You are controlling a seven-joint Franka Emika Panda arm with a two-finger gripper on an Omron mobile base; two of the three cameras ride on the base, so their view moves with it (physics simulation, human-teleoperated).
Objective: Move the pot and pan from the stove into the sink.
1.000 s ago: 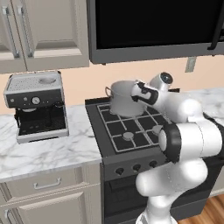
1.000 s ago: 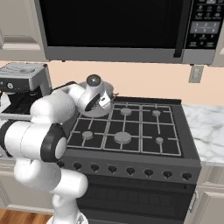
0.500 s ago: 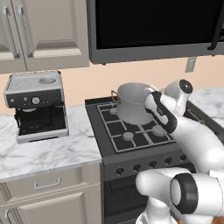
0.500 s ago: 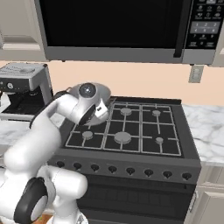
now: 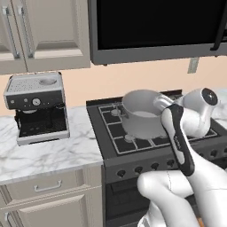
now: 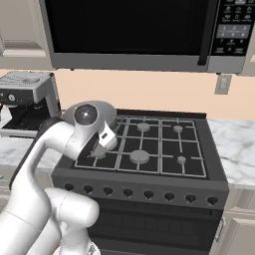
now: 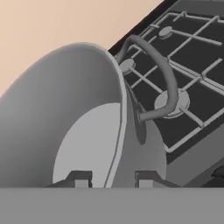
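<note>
- Pot (image 5: 142,116): it sits tilted over the front-left part of the stove (image 6: 149,144), apparently lifted off the grates, with its mouth turned toward the wrist camera.
- Hand (image 7: 110,178): it is nearly closed, clamped on the pot's rim, one fingertip (image 7: 78,178) inside the wall and the other outside, just beside the loop handle (image 7: 162,83).
- You hold a tall vessel by a thin edge; judge it liable to swing, so keep the wrist steady and carry slowly.
- Lift until the base is clear of the grates before you travel sideways.
- The coffee machine (image 5: 37,106) stands on the tabletop (image 5: 48,153) left of the stove; give it room.
</note>
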